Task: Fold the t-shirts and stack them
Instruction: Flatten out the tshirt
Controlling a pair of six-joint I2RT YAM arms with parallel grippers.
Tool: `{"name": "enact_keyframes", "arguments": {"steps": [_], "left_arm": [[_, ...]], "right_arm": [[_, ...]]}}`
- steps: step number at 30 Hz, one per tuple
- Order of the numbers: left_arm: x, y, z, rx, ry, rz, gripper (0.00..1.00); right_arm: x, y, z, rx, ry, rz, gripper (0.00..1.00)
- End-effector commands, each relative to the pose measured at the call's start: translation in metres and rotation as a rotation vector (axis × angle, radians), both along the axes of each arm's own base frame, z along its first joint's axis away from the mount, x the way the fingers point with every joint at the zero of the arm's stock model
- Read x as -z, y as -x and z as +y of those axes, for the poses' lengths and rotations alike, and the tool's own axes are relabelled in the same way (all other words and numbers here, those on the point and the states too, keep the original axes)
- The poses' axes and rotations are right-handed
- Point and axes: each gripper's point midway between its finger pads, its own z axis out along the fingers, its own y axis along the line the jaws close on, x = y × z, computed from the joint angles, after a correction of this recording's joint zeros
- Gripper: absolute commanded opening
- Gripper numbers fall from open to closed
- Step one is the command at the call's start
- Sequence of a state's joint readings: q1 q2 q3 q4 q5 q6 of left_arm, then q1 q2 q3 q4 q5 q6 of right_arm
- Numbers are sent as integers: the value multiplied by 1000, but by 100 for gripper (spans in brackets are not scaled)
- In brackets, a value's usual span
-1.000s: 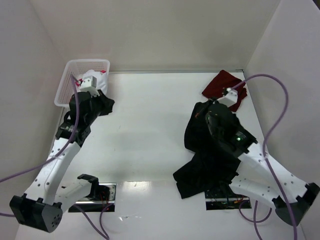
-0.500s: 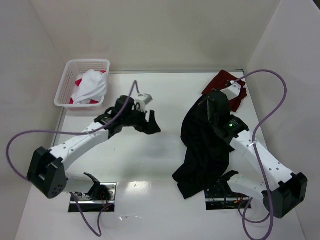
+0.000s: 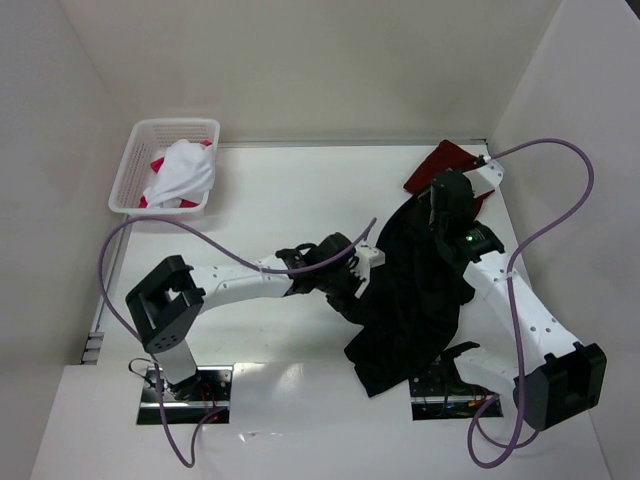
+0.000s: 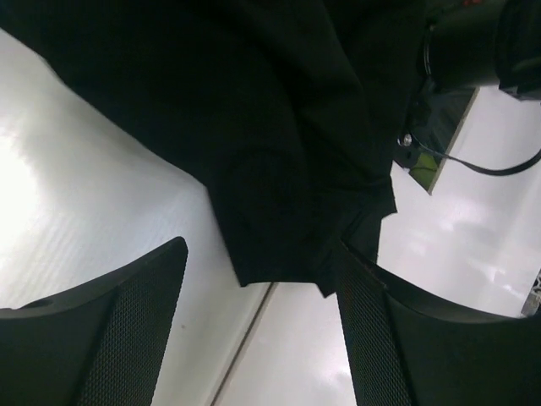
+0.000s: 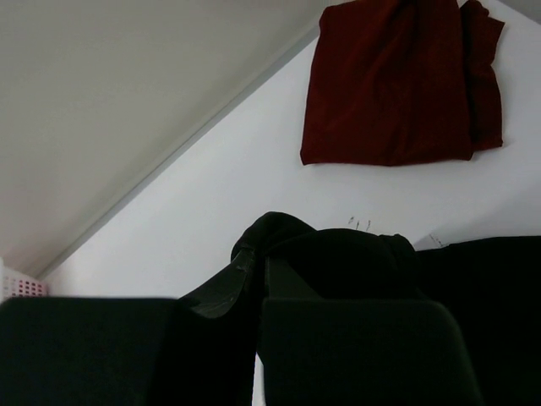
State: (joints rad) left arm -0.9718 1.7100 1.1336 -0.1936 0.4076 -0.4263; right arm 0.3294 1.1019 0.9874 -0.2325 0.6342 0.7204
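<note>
Shirts lie in three places on the white table (image 3: 280, 200). The black t-shirt (image 3: 410, 300) sits on the right side, a long crumpled drape running from the far right down toward the near edge, where its lower part spreads flat on the surface.

The right gripper (image 3: 440, 205) is at the far end of that drape. In the right wrist view its fingers are pressed together on a bunched fold of the black cloth (image 5: 338, 254), so this gripper (image 5: 258, 266) is clamped on the shirt.

The left arm reaches across the table from the left, and the left gripper (image 3: 345, 298) is at the left edge of the black t-shirt. In the left wrist view its two mesh-padded fingers (image 4: 93, 330) stand wide apart. A hemmed corner of the black t-shirt (image 4: 254, 127) lies on the table just ahead of the gap, and nothing is pinched between the fingers.

The dark maroon t-shirt (image 3: 430, 170) lies folded in the far right corner, just beyond the right gripper, and in the right wrist view it lies flat (image 5: 389, 85).

At the far left a white basket (image 3: 135, 150) holds a rumpled white t-shirt (image 3: 182, 172), with pink-red cloth (image 3: 157, 164) showing under it.
</note>
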Motion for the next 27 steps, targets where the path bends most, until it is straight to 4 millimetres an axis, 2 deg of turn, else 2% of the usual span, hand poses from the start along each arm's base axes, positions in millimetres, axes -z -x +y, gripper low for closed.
{"name": "enact_keyframes", "arguments": {"steps": [1,5,9,12,13,16,18,19,24,27], "left_arm": [[-14,3,-19,11,45,-16,77],[-8,10,-22,21,13,-12,77],[2,26,-36,68,-3,-3,76],[12,25,-38,37,-57,-28,75],[19,25,-35,23,-84,-16,75],[22,20,-34,-10,-104,-18,72],[33,19,-30,-21,-140,-16,71],[30,17,-33,-21,-132,-20,71],[41,21,-37,-9,-162,-6,71],[44,30,-38,18,-168,21,71]], "right_arm": [[-24,-6,-6,30,-23,-89,0],[-22,-4,-5,19,-17,-85,0],[-18,-4,-3,11,-27,-79,0],[-22,-2,-4,11,-30,-89,0],[-17,-1,-4,11,-28,-80,0],[-24,2,-5,9,-26,-98,0],[-24,2,-5,9,-26,-98,0],[-24,2,-5,9,-26,-98,0],[-21,1,-3,0,-26,-88,0],[-21,1,-3,0,-26,-88,0]]}}
